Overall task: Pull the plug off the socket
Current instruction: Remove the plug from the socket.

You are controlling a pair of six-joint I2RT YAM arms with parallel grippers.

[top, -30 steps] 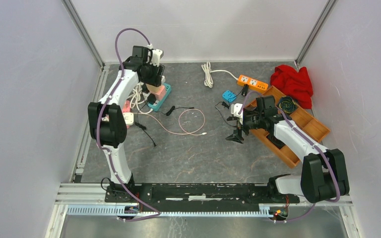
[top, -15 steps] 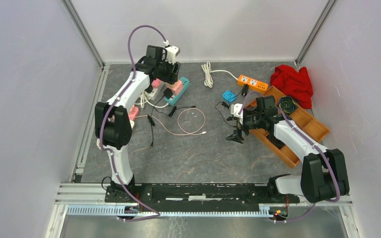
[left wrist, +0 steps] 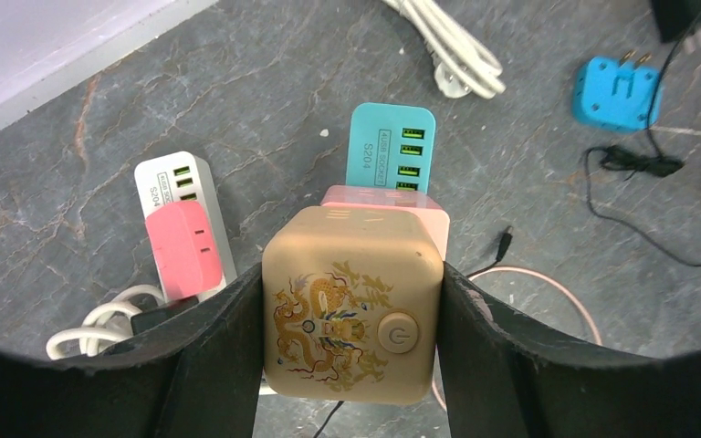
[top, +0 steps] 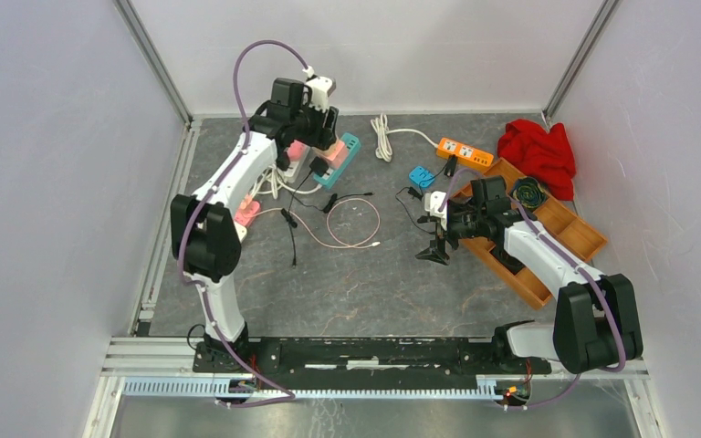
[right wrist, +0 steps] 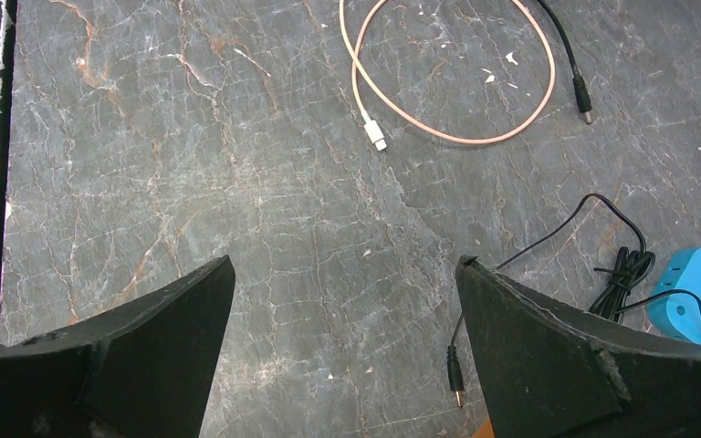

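Far left, the left jaws pinched the tan plug (left wrist: 351, 306) by its flat sides above the teal socket strip (left wrist: 391, 146); it looked rigid, light, slippery; the right jaws stood spread, empty.

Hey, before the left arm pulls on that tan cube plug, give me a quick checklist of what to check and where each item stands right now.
1. Left gripper clamped on the tan cube plug: ok, its fingers press both sides.
2. Plug out of the teal power strip: not ok, it sits against the pink block on the strip.
3. Strip pinned down: not ok, nothing holds it.
4. Right gripper free to help: ok, open and empty above the table, away from the strip.
5. Strip lying flat on the table: cannot tell.
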